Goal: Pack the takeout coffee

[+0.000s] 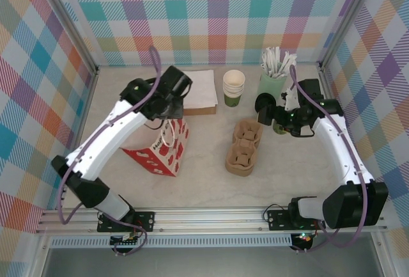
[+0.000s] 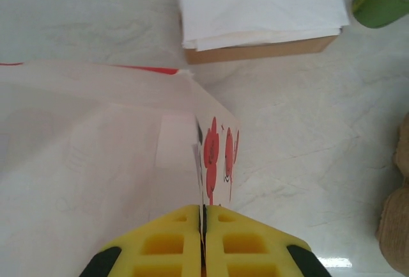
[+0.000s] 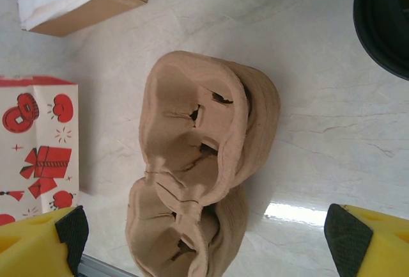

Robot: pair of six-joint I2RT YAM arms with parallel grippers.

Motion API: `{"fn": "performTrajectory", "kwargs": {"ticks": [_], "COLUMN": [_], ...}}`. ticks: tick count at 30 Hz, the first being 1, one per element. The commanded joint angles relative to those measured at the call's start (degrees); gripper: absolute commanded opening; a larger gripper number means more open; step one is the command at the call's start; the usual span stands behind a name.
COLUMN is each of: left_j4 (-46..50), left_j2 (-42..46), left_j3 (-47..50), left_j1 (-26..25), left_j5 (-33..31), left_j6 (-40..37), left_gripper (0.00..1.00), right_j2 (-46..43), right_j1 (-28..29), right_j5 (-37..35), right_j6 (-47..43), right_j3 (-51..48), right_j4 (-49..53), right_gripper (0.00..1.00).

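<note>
Left wrist: left end effector [image 2: 203, 214] clamps bag [image 2: 217, 155].

No word, brand or number can be read anywhere; the only print stands on the white paper bag [image 3: 38, 142], its top edge nipped between the closed fingers of the left hand [image 2: 203, 226]; it carries red pictures: a ribboned gift box, rounded shapes, small sparkles; marks near its upper edge may be lettering, too small to read.
</note>
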State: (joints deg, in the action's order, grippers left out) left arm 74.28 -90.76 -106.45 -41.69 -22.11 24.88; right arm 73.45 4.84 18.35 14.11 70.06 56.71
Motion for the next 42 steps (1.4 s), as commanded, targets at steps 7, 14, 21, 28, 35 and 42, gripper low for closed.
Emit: {"fn": "performTrajectory", "kwargs": {"ticks": [7,14,21,28,35,42], "left_j4": [-2.27,-3.43,-6.04,-9.84,-14.00,-9.61], "left_j2": [-7.94,-5.82,-1.58,7.68,23.50,40.44], "left_j3": [-6.02,-6.74,-6.26,-2.31,13.14,27.03], "left_j1": [-3.57,-3.58,-2.82,-0.69,0.71,1.07], "left_j5": [2.46,4.40,7.08,7.90,5.08,-4.65], "left_j6": [-0.21,-1.58,-1.42,-0.91,4.53,11.97], "left_gripper": [0.22,0.56,0.85,0.96,0.99,1.00], "right_j2": [-2.26,-4.27,-0.33,1.21,6.70,13.45], "right_j1": [0.34,0.08,-0.71,3.36,14.65,22.60], "right_j5": [-3.60,-3.10,2.92,-1.04,-13.48,-20.37], "right_j6": [-5.93,-11.86,-14.01,-23.40,-30.64,-35.46], "right_j3": [-1.09,-1.20,2.83,5.42,8.73,10.61], "right_j4": [-1.05,-4.15,-0.81,3.04,8.98,11.73], "right_gripper": [1.00,1.00,1.00,1.00,1.00,0.99]}}
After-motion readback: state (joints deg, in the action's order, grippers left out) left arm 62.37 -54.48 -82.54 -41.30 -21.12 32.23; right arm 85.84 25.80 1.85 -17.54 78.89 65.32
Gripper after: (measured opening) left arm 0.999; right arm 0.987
